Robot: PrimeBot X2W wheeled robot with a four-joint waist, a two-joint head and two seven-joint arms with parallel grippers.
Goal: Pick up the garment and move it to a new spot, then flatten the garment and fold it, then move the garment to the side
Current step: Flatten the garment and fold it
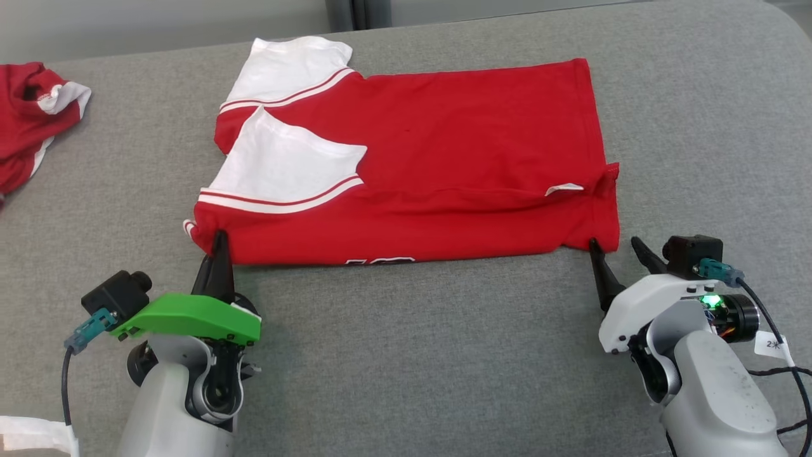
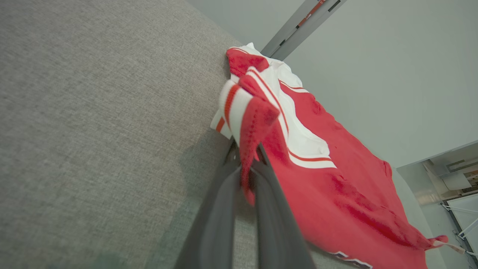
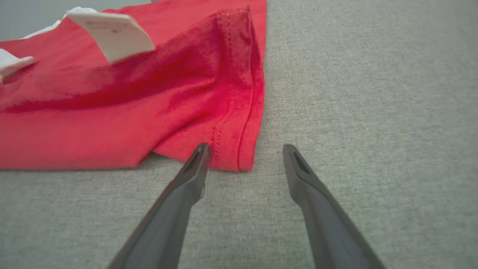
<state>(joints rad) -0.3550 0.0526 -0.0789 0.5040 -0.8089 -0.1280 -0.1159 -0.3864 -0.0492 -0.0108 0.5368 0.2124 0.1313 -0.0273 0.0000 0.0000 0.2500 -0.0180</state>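
Grey woven cloth covers the desk (image 1: 406, 355), and a pale wall stands behind its far edge. Across the middle of the desk lies the garment (image 1: 457, 146), a red shirt with white, red-striped sleeves. It is folded in half lengthwise, with the sleeves toward the desk's left end and the hem toward its right.

At the desk's near left, the left gripper (image 1: 219, 240) has its fingers (image 1: 219, 260) pinched together on the garment's near sleeve-end corner. The left wrist view shows a fold of red cloth caught between them.

At the desk's near right, the right gripper (image 1: 614, 244) has its fingers wide apart and holds nothing. One tip is just at the garment's near hem corner and the other is over bare desk.

A white label (image 1: 564, 188) pokes out by the hem. A second red-and-white shirt (image 1: 25, 127) sits crumpled at the desk's far left edge.
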